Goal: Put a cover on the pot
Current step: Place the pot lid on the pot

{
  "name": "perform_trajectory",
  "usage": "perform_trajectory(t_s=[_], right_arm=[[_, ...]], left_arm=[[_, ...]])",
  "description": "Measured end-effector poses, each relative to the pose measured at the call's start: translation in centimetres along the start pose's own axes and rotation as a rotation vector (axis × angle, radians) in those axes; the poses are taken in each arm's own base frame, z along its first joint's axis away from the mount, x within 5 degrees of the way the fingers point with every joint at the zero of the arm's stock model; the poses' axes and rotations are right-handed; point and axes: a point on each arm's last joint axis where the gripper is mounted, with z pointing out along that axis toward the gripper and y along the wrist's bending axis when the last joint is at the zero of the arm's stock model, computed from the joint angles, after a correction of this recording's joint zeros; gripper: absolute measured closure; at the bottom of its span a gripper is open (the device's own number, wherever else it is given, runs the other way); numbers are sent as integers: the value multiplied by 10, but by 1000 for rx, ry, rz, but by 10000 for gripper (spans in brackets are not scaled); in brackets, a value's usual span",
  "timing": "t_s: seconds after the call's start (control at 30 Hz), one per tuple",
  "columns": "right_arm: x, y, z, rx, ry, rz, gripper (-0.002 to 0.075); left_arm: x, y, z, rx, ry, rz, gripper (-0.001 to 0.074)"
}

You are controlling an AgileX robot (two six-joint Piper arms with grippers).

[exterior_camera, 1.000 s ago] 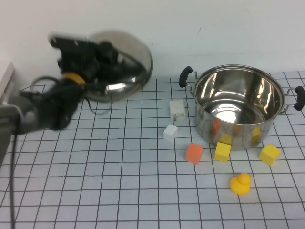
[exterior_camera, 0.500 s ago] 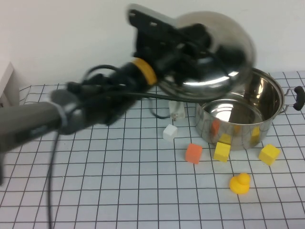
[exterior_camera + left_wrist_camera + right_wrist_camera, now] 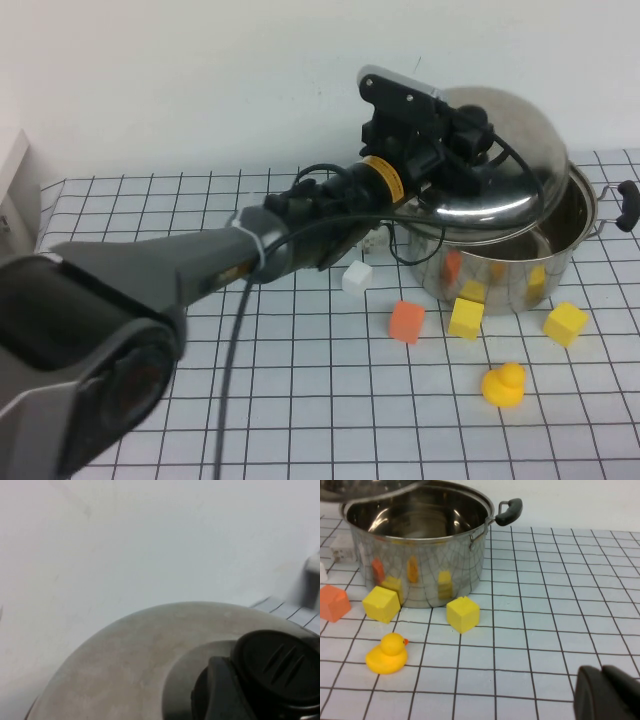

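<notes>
The steel pot (image 3: 560, 255) with black side handles stands at the right rear of the gridded table. It also shows in the right wrist view (image 3: 420, 575). My left gripper (image 3: 468, 140) is shut on the black knob (image 3: 277, 662) of the domed steel lid (image 3: 510, 165). It holds the lid tilted, just above the pot's rim, covering most of the opening. The lid fills the lower part of the left wrist view (image 3: 125, 670). My right gripper (image 3: 607, 695) is shut and empty, low over the table to the right of the pot, out of the high view.
An orange block (image 3: 407, 321), two yellow blocks (image 3: 466, 318) (image 3: 566, 323) and a yellow duck (image 3: 504, 384) lie in front of the pot. A white block (image 3: 357, 277) lies left of it. The wall stands close behind the pot.
My left arm has swung the lid from the far left across to the right and brought it over the pot. The pot and blocks have not moved.
</notes>
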Motion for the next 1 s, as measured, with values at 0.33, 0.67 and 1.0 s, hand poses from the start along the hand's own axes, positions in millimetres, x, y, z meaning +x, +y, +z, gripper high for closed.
perform_trajectory(t_s=[0.33, 0.67, 1.0], right_arm=[[0, 0, 0, 0, 0, 0, 717], [0, 0, 0, 1, 0, -1, 717], [0, 0, 0, 1, 0, -1, 717]], left_arm=[[0, -15, 29, -3, 28, -2, 404], [26, -16, 38, -17, 103, 4, 404], [24, -13, 48, -36, 94, -17, 404]])
